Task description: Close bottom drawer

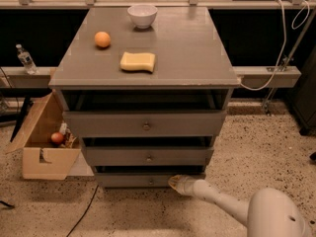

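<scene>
The grey wooden cabinet (148,58) has three drawers, all slightly pulled out. The bottom drawer (133,180) shows as a thin grey front near the floor, with a small knob and a dark gap above it. My gripper (174,182) is at the end of a white arm that reaches in from the lower right. Its tip is against the right part of the bottom drawer's front. The middle drawer (148,157) and the taller top drawer (145,125) are above.
On the cabinet top lie an orange (102,39), a yellow sponge (138,61) and a white bowl (142,15). A cardboard box (42,142) stands on the floor to the left. A cable runs across the floor. A white cord hangs at the right.
</scene>
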### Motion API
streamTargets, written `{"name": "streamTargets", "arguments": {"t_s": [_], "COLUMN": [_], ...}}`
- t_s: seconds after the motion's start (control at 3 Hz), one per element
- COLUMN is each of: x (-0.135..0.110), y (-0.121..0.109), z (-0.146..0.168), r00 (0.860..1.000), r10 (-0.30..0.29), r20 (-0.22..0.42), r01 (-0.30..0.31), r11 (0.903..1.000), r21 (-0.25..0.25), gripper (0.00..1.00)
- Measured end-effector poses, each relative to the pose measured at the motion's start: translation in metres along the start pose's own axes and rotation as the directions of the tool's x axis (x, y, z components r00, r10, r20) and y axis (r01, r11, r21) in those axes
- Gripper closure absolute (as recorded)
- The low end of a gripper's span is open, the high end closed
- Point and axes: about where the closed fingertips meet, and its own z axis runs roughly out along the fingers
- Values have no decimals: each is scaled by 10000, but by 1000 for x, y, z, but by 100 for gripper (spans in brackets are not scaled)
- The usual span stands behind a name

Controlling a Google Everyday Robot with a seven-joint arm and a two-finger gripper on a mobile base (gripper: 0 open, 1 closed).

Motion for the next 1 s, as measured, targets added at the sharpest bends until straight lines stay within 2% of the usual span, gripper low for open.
{"name": "streamTargets", "arguments": {"t_s": [0.67,1.0], "x": [1,4], "y": [-12,-2], "z": [-11,-42], "r00": [9998,9990], "r10": [-46,163], "r20": [190,407], "r01": [39,-167], "r11": [9994,9998], "r21": [348,100], "gripper": [100,100]}}
